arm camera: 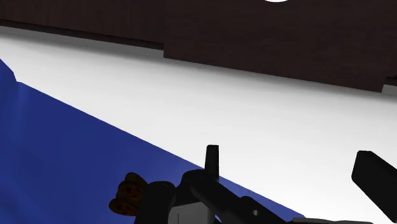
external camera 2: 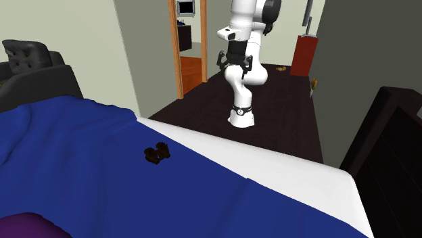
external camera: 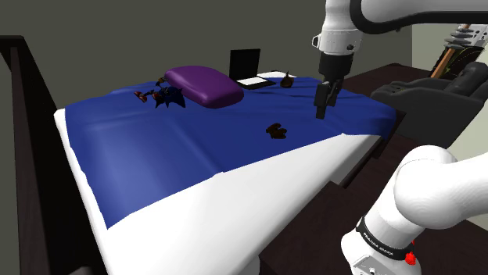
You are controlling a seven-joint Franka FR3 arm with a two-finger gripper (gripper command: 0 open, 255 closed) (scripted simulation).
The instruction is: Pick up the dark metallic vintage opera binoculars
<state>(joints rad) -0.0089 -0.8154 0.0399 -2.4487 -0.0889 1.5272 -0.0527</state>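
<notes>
The small dark brown binoculars lie on the blue blanket of a bed, close to where the blue meets the white sheet. They also show in the second exterior view as the binoculars, and in the wrist view as the binoculars beside the hand's body. My black gripper hangs above the bed, to the shoulder view's right of the binoculars and well apart from them. Seen from across the bed, the gripper points down. In the wrist view the gripper is open, its fingers wide apart with nothing between them.
A purple pillow, an open laptop, a small dark object and a blue toy figure lie farther up the bed. A dark armchair stands beyond. A dark headboard bounds the left. Dark floor surrounds the stand.
</notes>
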